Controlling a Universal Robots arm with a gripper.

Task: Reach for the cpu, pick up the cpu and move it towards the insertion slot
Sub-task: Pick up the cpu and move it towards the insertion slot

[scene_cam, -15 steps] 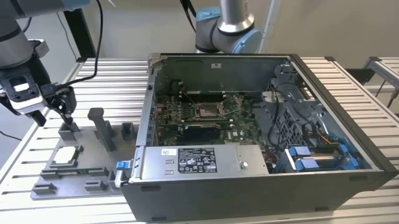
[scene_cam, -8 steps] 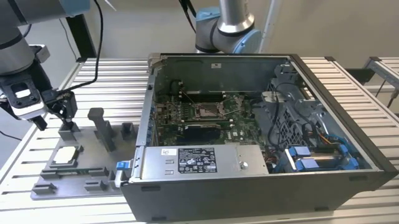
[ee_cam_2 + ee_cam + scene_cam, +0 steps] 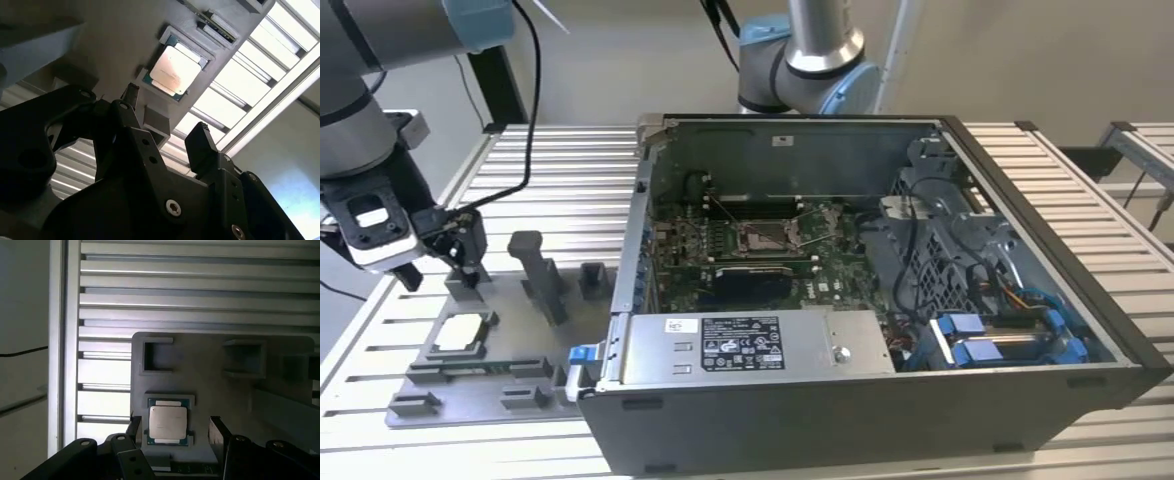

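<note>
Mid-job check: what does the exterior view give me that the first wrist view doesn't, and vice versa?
Exterior view: the open computer case, with the insertion slot on its green board. First wrist view: an empty square recess in the tray beyond the chip. Both: the cpu lying in the grey tray, and the gripper open near it, holding nothing.

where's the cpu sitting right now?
The cpu lies in a recess of the grey tray at the exterior view's left, outside the computer case. The open gripper hangs close by, not holding it.
</note>
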